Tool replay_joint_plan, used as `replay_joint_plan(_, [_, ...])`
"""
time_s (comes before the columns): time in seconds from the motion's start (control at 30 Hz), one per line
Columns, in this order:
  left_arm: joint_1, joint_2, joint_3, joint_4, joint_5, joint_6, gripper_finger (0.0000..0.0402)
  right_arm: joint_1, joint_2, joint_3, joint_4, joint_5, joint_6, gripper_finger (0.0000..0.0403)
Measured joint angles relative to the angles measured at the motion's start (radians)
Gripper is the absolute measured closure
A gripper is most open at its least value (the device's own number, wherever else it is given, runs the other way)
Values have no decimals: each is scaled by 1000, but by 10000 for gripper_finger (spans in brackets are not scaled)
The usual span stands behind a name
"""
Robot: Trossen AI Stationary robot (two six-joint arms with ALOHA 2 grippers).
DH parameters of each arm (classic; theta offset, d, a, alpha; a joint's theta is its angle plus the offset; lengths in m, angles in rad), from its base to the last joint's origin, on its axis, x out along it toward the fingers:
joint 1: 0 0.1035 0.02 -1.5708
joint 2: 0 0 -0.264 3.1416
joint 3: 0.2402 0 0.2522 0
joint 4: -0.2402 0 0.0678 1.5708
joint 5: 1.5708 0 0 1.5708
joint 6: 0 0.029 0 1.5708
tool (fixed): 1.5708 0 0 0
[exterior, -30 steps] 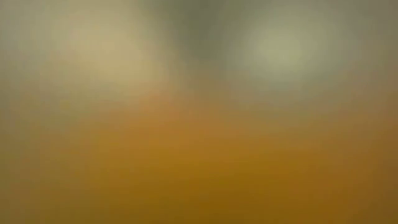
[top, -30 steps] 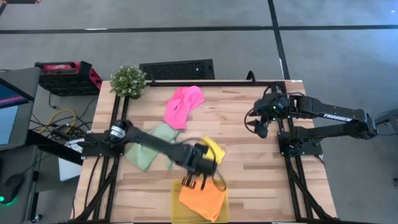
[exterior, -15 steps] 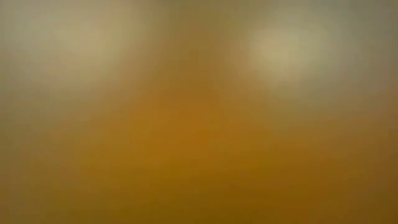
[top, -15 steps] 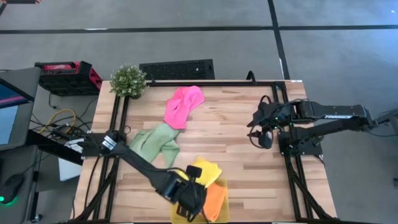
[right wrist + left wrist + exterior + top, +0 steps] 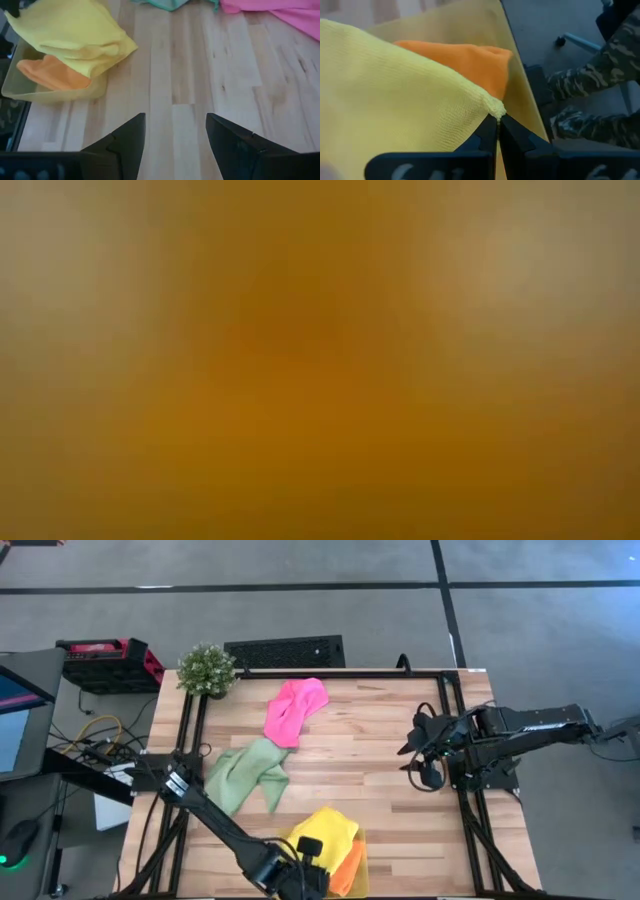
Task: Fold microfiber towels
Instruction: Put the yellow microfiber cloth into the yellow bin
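Your left gripper (image 5: 496, 131), fingers pressed together, pinches the yellow towel's (image 5: 325, 831) corner; the towel drapes over the orange towel (image 5: 470, 62) in the tray (image 5: 30, 90) beneath it. Step: stowing. Next, judge release. Your right gripper (image 5: 175, 132) waits spread, well apart.

High view: straight down over whole tabletop (image 5: 400, 790), both arms. Low view: orange blur only. Left wrist view: very close on yellow towel (image 5: 395, 95) just beyond left hand (image 5: 497, 131). Right wrist view: farther back, shares yellow towel, tray (image 5: 55, 92).
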Motion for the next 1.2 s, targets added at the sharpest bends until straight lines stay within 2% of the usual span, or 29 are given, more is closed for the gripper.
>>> replay_joint_plan(0.27, [-1, 86, 0, 50, 109, -52, 401, 5, 0, 0, 2, 2, 0, 171])
replay_joint_plan(0.77, [-4, 94, 0, 24, 164, -52, 401, 5, 0, 0, 0, 1, -7, 171])
replay_joint_plan(0.9, [6, 94, 0, 20, 151, -93, 401, 5, 0, 0, 0, 1, -8, 171])
replay_joint_plan(1.2, [16, 94, 0, -6, 193, -130, 401, 5, 0, 0, 0, -2, -8, 171])
